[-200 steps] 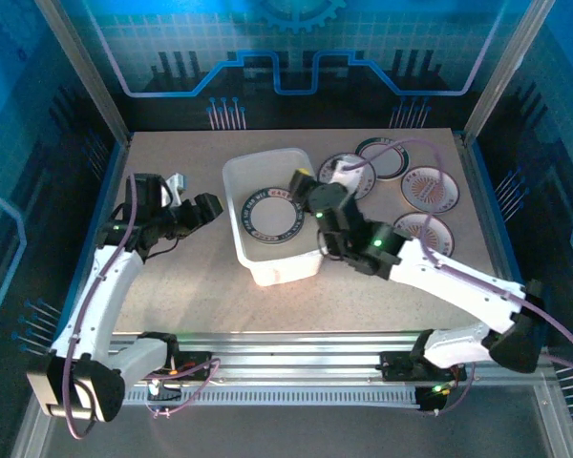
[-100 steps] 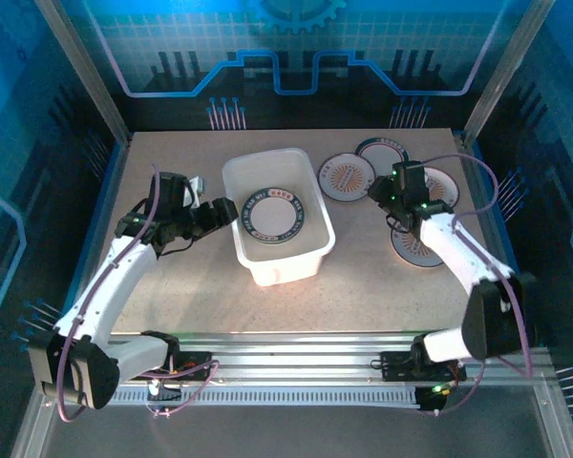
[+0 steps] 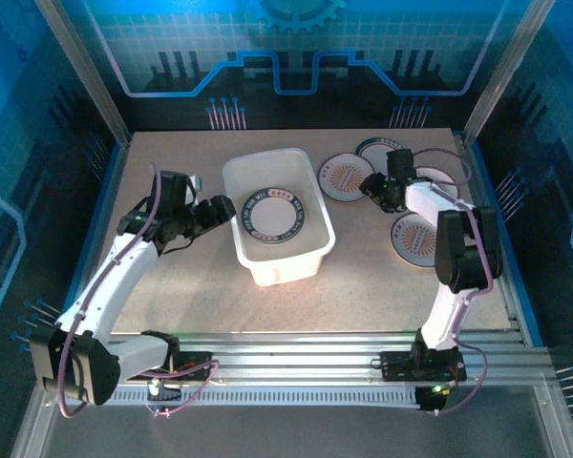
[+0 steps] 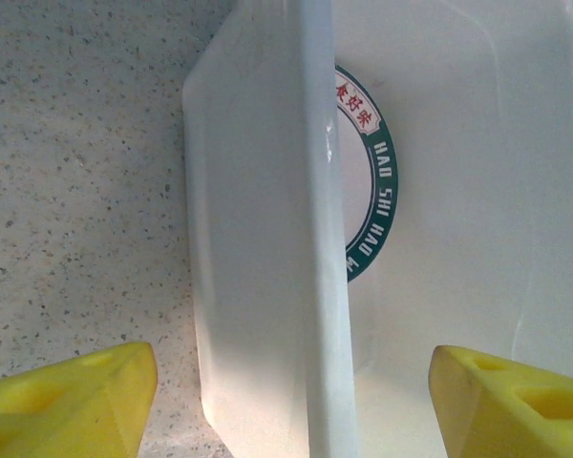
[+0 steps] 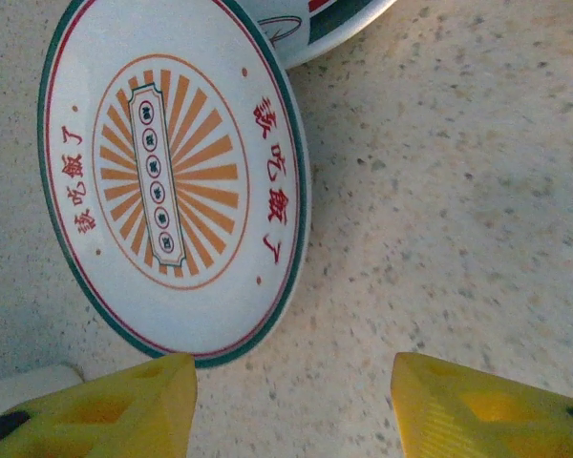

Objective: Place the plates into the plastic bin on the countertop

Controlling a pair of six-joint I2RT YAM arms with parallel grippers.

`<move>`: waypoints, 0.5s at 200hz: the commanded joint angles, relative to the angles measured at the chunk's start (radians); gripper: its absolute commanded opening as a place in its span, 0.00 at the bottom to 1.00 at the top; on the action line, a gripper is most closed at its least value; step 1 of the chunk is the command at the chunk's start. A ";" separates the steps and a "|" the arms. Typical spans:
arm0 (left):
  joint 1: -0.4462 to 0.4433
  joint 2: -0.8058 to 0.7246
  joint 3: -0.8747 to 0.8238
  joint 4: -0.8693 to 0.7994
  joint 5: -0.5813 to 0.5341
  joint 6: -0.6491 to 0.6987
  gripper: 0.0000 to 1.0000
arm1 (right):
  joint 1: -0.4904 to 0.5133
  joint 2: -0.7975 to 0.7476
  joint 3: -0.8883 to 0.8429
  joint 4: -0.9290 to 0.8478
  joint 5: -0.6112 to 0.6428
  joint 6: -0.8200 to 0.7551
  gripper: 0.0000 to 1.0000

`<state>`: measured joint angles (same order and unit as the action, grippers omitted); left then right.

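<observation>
Right tool (image 5: 291, 410) swings from the plastic bin (image 3: 282, 267) to the sunburst plate (image 5: 172, 181), just right of the bin, jaws apart at its rim; slide one finger underneath. Left tool (image 4: 291, 401) gapes astride the bin's wall.

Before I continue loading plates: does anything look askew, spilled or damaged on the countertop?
Nothing spilled or broken. The plastic bin sits slightly skewed to the countertop edges, one green-rimmed plate flat inside. The sunburst plate nearest it overlaps the rim of a neighbouring plate.

Blue-lit back wall (image 3: 296, 48) with circuit pattern, slanted metal posts (image 3: 76, 62), aluminium front rails (image 3: 296, 345)
</observation>
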<state>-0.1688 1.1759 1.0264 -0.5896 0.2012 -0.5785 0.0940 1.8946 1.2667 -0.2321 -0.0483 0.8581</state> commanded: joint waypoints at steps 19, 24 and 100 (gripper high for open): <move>-0.006 0.018 0.065 -0.006 -0.049 -0.005 0.76 | -0.008 0.082 0.071 0.031 -0.036 0.022 0.51; -0.006 0.020 0.067 -0.008 -0.048 -0.004 0.76 | -0.007 0.089 0.075 0.030 -0.033 0.022 0.51; -0.006 0.045 0.092 -0.024 -0.056 -0.014 0.76 | -0.002 0.160 0.113 0.030 -0.025 0.041 0.44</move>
<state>-0.1688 1.2129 1.0782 -0.5972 0.1604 -0.5785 0.0944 2.0159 1.3529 -0.2146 -0.0612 0.8745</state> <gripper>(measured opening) 0.763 0.460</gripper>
